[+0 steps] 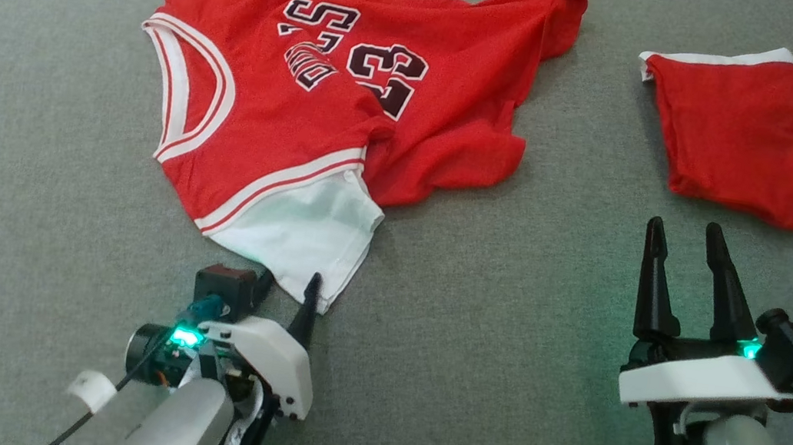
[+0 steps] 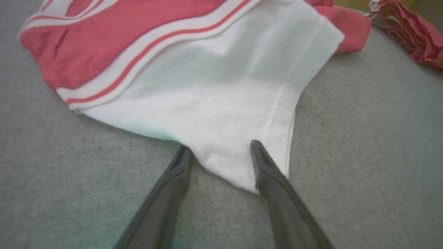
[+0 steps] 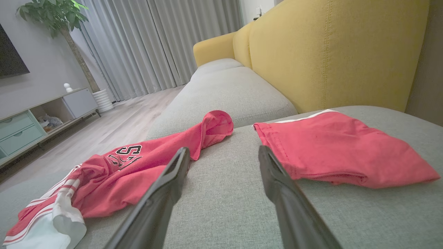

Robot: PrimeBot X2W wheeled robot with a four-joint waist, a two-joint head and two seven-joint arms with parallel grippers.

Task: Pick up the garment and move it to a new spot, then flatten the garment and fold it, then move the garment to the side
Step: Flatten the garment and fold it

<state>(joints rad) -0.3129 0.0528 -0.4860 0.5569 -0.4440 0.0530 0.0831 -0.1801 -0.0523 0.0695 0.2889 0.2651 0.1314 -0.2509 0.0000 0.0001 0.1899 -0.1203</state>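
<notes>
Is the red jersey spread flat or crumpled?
Crumpled: the jersey lies bunched on the sofa, its lettering creased and one side gathered into folds.

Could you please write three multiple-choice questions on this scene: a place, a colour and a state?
1. Where do the shorts lie relative to the jersey?
A: to its right, apart from it. B: on top of it. C: under it.
2. What colour is the sleeve at the left end effector?
A: black. B: white. C: yellow.
3. How is the right end effector?
A: shut on the jersey. B: open, holding nothing. C: shut on the shorts.
Answers: A, bare sofa separates them in the head view; B, the left wrist view shows it white; B, its fingers stand apart over bare sofa.
</notes>
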